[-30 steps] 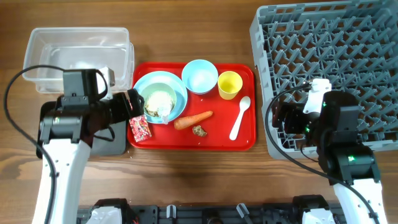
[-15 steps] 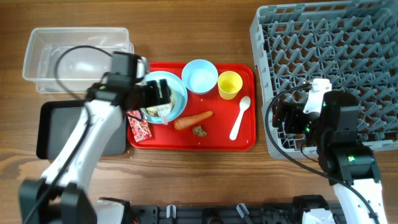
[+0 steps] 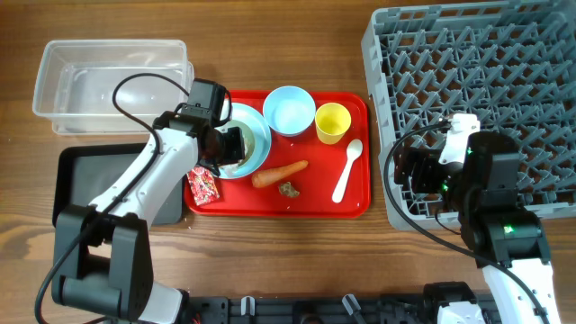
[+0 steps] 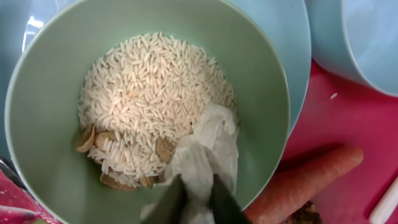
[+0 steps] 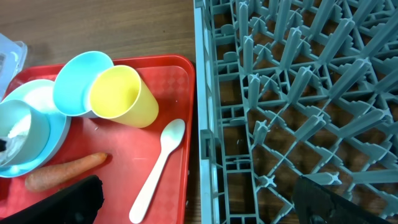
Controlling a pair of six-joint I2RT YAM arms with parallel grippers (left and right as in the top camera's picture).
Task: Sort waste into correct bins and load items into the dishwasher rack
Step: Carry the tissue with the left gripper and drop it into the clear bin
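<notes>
Inside mint bowl (image 4: 37, 155) | left pincer (image 4: 196, 204) pinched shut on white tissue (image 4: 211, 134) — waste-sorting step | next: slow straight lift, no rice (image 4: 143, 93) dragged out | right pincer (image 5: 199, 205) spread wide, empty

Rack (image 3: 468, 72) sits R of serving tray (image 3: 317, 194). Tub (image 3: 72, 81) far L, shallow bin (image 3: 81, 182) in front of it. Rice (image 4: 143, 106) & tissue (image 4: 211, 143) in bowl (image 4: 37, 155).

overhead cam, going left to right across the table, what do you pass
clear tub → red wrapper → carrot → white spoon → dishwasher rack
</notes>
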